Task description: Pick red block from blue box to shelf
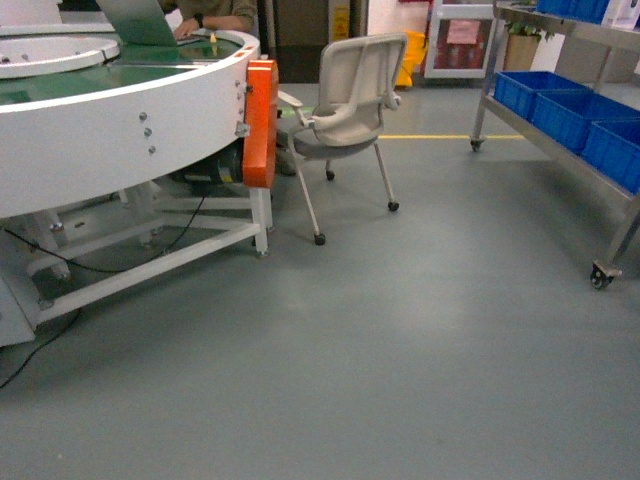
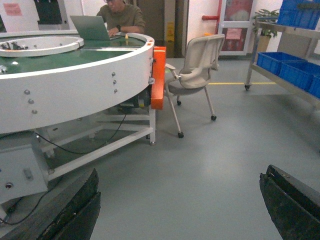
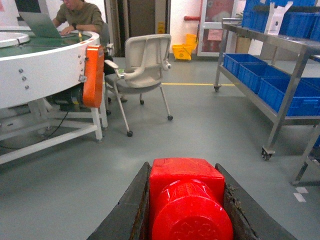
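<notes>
This is an industrial lab or factory test floor. A large round white conveyor machine [image 1: 130, 120] with a green belt surface and an orange guard [image 1: 261, 122] stands on a white steel frame over a smooth grey painted floor [image 1: 400, 340]. A wheeled stainless-steel shelf [image 3: 280, 80] holds dark blue crates [image 3: 280, 92]. A yellow line [image 1: 450, 137] is marked on the floor. A person [image 3: 80, 17] works at a laptop [image 2: 90, 27] on the machine's worktop, with a pale office chair [image 1: 350, 105] nearby.
</notes>
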